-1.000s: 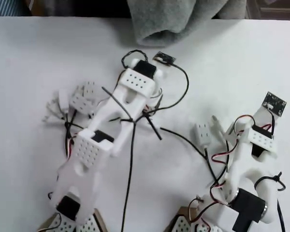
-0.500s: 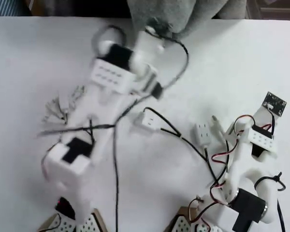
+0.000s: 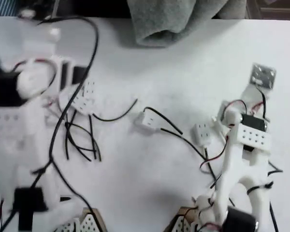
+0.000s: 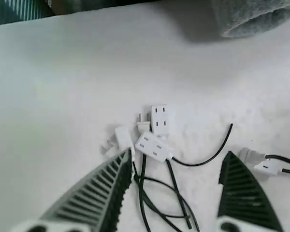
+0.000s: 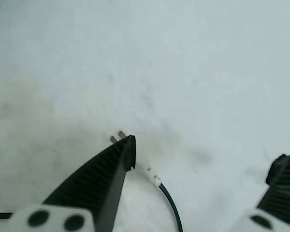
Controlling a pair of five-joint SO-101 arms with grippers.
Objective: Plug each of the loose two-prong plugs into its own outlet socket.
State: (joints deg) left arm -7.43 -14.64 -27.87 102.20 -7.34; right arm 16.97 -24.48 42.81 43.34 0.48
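Two outlet sockets [image 4: 153, 146] and a loose plug [image 4: 122, 137] lie bunched just beyond your left gripper's [image 4: 179, 157] wide-open jaws. Light, hard plastic, probably slick; cords [image 4: 144, 169] will tug. Pinch the plug by its body. Right gripper [image 5: 205, 157] gapes too, a second plug [image 5: 118, 136] beside one finger.

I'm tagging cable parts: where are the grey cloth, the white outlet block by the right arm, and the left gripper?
Grey fleece cloth [image 3: 170, 21], high view, its folded middle.
White plastic outlet block [image 3: 201, 134], high view, its top face.
Left gripper [image 4: 179, 157], left wrist view, between fingertips.
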